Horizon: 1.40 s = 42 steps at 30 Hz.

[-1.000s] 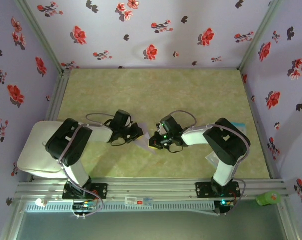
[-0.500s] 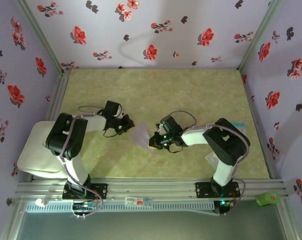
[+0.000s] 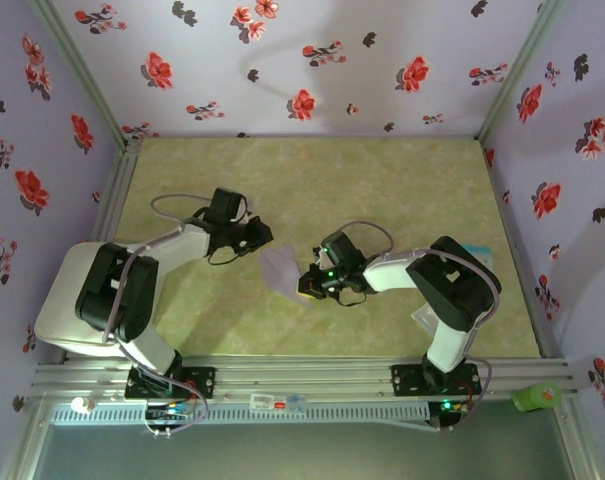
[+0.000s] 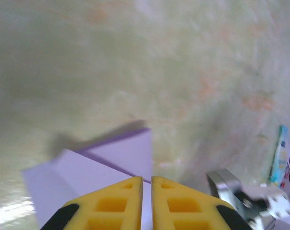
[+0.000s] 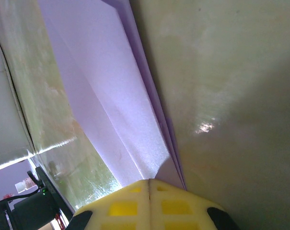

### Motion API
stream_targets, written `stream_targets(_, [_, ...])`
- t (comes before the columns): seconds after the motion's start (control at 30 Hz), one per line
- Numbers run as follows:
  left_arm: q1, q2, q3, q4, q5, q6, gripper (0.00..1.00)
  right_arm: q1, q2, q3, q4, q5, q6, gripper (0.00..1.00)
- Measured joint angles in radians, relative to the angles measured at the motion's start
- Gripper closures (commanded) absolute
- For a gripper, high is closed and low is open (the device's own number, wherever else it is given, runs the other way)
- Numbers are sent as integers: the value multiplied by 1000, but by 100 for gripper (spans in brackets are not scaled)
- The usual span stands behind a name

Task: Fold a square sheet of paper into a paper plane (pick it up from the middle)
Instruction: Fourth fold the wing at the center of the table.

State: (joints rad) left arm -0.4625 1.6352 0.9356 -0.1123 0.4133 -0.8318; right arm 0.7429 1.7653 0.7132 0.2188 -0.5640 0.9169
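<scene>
Right gripper (image 5: 149,181) clamped corner of folded sheet of paper (image 5: 101,86); sheet stretched ahead of fingertips. Left gripper (image 4: 146,178) nearly closed, thin slit, grasped nothing; sheet lay ahead, near edge hidden behind fingers.

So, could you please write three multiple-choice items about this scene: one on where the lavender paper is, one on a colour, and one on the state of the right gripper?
1. Where is the folded lavender paper?
A) between the left gripper and the right gripper
B) against the far wall
C) beside the right arm's base

2. What colour are the right gripper's fingers?
A) red
B) yellow
C) green

3. What is the right gripper doing?
A) standing open above the paper
B) shut on nothing
C) shut on the paper's edge

Answers:
1. A, the top view shows the paper between them.
2. B, the right wrist view shows yellow.
3. C, the fingers there meet on the paper.
</scene>
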Motion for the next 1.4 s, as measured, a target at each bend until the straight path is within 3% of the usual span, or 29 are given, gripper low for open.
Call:
stream_targets(0.2, [-156,20,-4,29,-22,-45,87,0,-8,5,-29,2,-2,98])
stream_targets(0.3, [-194,48,-32,76,-28,-79,87,0,-8,10,-41,1,-6,98])
stream_targets(0.77, [-192,100,-196,278,-23,-180,90,0,-48,23,-158,26,-27,97])
stream_targets(1.1, [-182,100,-233,357,-10,-211,91,-5,-228,23,-331,95,-35,82])
stream_targets(1.2, [-181,100,-242,376,-7,-219,91,-13,-292,-2,-341,120,-15,75])
stream_targets(1.4, [-180,100,-251,397,-5,-233,91,-17,-301,-90,-328,111,63,71])
